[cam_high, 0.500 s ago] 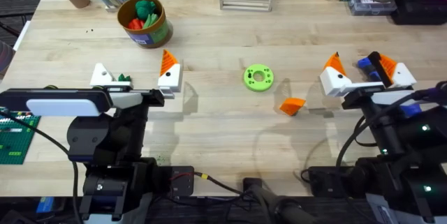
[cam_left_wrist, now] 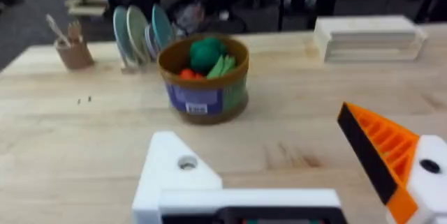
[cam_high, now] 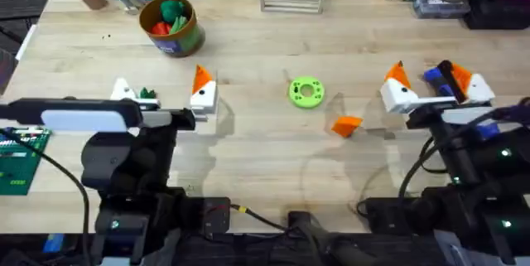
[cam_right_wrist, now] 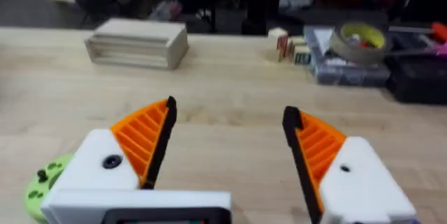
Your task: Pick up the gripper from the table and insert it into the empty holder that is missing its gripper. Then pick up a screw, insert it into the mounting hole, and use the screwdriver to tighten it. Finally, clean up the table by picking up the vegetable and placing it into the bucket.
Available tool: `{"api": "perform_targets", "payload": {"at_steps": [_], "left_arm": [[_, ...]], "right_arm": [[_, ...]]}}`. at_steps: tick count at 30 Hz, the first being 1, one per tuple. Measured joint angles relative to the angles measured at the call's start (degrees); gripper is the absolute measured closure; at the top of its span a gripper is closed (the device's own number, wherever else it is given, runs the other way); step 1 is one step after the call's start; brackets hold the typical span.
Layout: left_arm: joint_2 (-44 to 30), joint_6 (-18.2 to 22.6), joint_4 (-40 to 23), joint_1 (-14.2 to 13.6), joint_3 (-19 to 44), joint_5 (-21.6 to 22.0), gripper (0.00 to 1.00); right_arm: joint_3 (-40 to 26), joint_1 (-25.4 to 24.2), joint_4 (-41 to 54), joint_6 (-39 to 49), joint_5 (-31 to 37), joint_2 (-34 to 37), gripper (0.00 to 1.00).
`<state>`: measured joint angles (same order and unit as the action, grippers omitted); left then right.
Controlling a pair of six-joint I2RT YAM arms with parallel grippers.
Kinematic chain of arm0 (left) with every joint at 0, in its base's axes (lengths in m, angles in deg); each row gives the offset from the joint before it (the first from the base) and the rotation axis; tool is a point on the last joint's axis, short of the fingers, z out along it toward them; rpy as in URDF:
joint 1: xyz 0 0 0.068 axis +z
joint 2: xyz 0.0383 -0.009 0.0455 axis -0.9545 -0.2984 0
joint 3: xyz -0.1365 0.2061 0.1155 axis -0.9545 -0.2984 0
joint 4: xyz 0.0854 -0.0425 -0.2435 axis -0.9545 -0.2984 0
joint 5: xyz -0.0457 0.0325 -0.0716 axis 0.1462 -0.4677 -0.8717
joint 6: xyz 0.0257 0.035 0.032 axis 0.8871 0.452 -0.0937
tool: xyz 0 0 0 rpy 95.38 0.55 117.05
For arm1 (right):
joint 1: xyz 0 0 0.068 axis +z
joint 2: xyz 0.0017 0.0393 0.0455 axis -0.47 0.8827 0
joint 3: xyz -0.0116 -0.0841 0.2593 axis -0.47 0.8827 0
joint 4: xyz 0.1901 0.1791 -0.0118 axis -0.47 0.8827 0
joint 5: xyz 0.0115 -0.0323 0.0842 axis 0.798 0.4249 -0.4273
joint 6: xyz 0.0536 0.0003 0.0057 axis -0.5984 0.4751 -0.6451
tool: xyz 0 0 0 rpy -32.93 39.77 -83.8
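My left pincer (cam_high: 162,94) hangs low over the table (cam_high: 265,154), spread wide; one finger is the bare white holder (cam_left_wrist: 176,175), the other carries an orange tip. My right pincer (cam_high: 437,89) is spread too, with the blue screwdriver (cam_high: 439,81) beside it and nothing between its fingers. The loose orange gripper (cam_high: 346,124) lies between my arms. The vegetable (cam_high: 147,94) sits by the holder. Farther off stands the bucket (cam_high: 172,26).
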<state>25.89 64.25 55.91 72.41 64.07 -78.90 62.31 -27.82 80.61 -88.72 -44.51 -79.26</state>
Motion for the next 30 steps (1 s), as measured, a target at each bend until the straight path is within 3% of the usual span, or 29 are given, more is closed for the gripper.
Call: {"api": "perform_targets", "payload": {"at_steps": [4,9,15,18,25,30], "left_arm": [[-0.2,-0.3,-10.0,0.0,6.3,2.4,0.009],[-4.1,-0.5,-19.8,0.0,20.1,6.7,0.009],[-17.5,-0.5,-35.7,0.0,36.2,14.0,0.009],[-26.0,-0.5,-40.5,0.0,40.9,16.1,0.009],[-43.1,-0.5,-43.8,0.0,43.4,17.8,0.007],[-51.4,-0.7,-43.6,0.0,43.4,18.8,0.009]], "right_arm": [[-0.7,0.0,-0.3,0.0,0.0,0.0,0.010],[-6.2,0.0,4.8,0.0,0.0,0.8,0.011],[-18.1,0.0,10.8,0.0,0.0,6.7,0.010],[-23.0,0.0,15.1,0.1,0.0,12.3,0.011],[-31.6,0.0,17.0,0.2,0.0,25.8,0.010],[-32.6,0.0,17.1,0.2,0.0,28.2,0.010]]}}
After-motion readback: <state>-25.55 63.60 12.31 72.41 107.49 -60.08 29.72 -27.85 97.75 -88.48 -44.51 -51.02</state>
